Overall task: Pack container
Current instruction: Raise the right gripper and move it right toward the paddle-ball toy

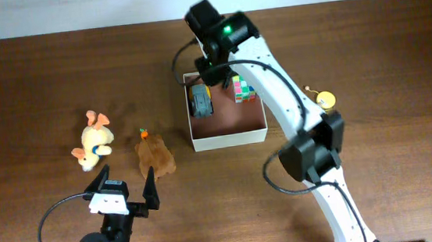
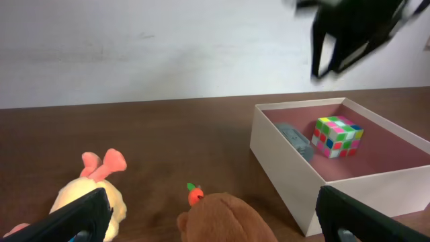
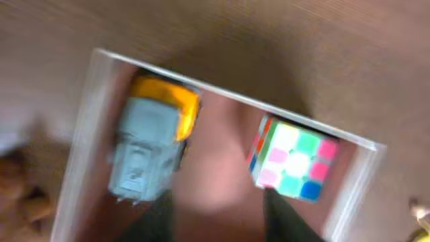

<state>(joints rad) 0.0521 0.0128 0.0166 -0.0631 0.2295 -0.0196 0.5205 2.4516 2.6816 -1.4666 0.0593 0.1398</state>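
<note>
The container (image 1: 226, 141) is a white-walled square box with a pinkish-brown inside, at mid-table. It holds a grey and yellow toy truck (image 1: 201, 103) and a colourful puzzle cube (image 1: 244, 89). My right gripper (image 1: 213, 73) hovers over the box's far edge. In the blurred right wrist view its fingers (image 3: 222, 222) are apart and empty above the truck (image 3: 151, 148) and the cube (image 3: 292, 161). My left gripper (image 1: 124, 188) is open and raised, with the brown plush (image 1: 155, 155) just ahead. In the left wrist view that plush (image 2: 225, 218) lies between the fingers (image 2: 218, 228).
A yellow bunny plush (image 1: 94, 141) lies left of the brown plush, which has a small orange fruit (image 1: 143, 133) at its far end. A small yellow toy (image 1: 325, 100) sits right of the box, beside the right arm. The box wall (image 2: 282, 161) stands to the right of the left gripper.
</note>
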